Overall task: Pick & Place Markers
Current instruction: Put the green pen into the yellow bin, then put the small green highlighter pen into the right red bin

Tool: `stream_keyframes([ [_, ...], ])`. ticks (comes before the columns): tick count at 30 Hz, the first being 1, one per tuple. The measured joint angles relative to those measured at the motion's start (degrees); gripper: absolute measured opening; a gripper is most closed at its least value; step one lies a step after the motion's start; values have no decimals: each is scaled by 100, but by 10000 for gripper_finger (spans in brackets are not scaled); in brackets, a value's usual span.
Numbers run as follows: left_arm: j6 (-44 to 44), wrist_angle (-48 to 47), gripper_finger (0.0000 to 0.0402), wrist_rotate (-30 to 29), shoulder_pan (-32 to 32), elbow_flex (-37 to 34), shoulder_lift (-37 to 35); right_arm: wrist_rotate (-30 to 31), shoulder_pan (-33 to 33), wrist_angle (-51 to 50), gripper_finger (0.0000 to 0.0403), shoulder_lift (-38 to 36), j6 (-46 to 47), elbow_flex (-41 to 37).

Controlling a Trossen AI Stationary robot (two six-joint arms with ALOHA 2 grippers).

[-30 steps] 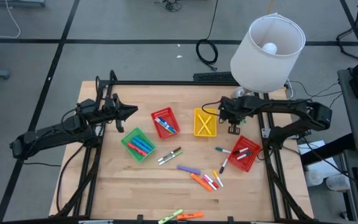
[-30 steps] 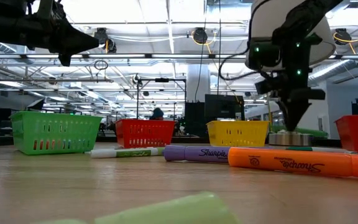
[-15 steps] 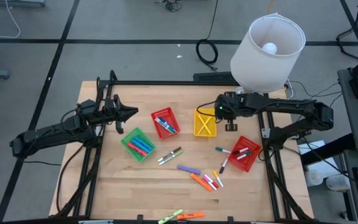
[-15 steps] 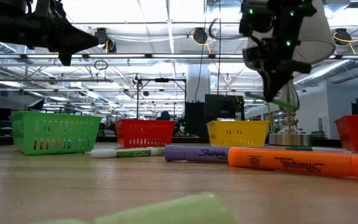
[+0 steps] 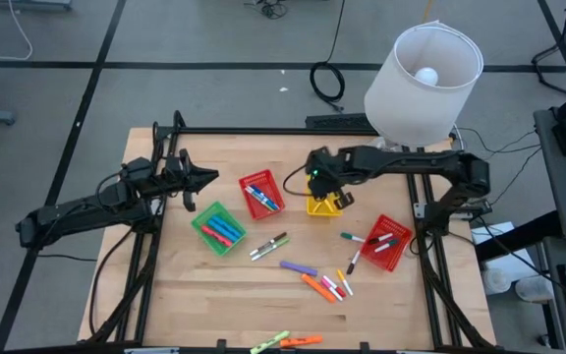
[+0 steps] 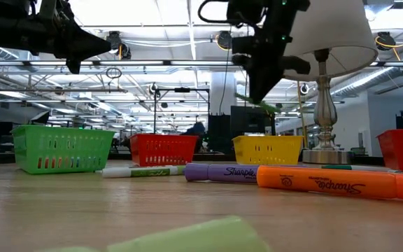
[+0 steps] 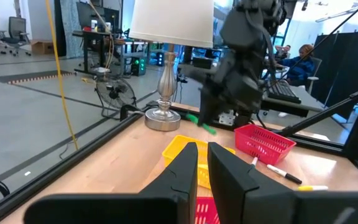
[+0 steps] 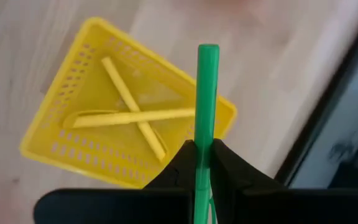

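Note:
My right gripper [image 5: 330, 193] hangs over the yellow basket [image 5: 316, 207], shut on a green marker [image 8: 207, 93]. Two yellow markers [image 8: 132, 117] lie crossed in that basket. A red basket [image 5: 260, 194] and a green basket [image 5: 218, 228] hold blue and red markers, and another red basket [image 5: 389, 244] stands at the right. Several loose markers [image 5: 312, 280] lie on the wood. My left gripper [image 5: 204, 178] waits slightly open and level above the table's far left, touching nothing. My right gripper pinches the green marker's shaft [image 8: 202, 148] between its two fingers, which slant down from above. A long stretch of the marker sticks out past the fingertips. The marker [image 6: 261, 105] is lifted clear and tilted, high above the yellow basket.
A lamp with a white shade [image 5: 423, 71] stands at the far right corner. A white-and-green marker [image 5: 268, 246], a purple one [image 5: 298, 267] and an orange one [image 5: 314, 285] lie mid-table. More lie at the near edge [image 5: 285, 341]. Black frame rails border the table.
My right gripper has risen and gone toward the table's left, from beside the right red basket to above the yellow basket. It has rolled about its own axis on the way and carried the green marker up, clear of the table.

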Motion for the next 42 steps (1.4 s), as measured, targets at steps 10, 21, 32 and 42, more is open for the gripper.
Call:
stream_keyframes([
  [10,131,-56,47,0,1,0,-2,-562,130,-22,12,538,-1662,-121],
  [21,144,-374,47,2,-1,0,0,-601,141,445,12,595,-2103,-539],
  [32,129,-358,47,6,1,0,0,-903,171,930,42,591,-1903,-799],
  [42,120,-313,47,7,1,0,0,-847,171,906,46,526,-1282,-898],
])
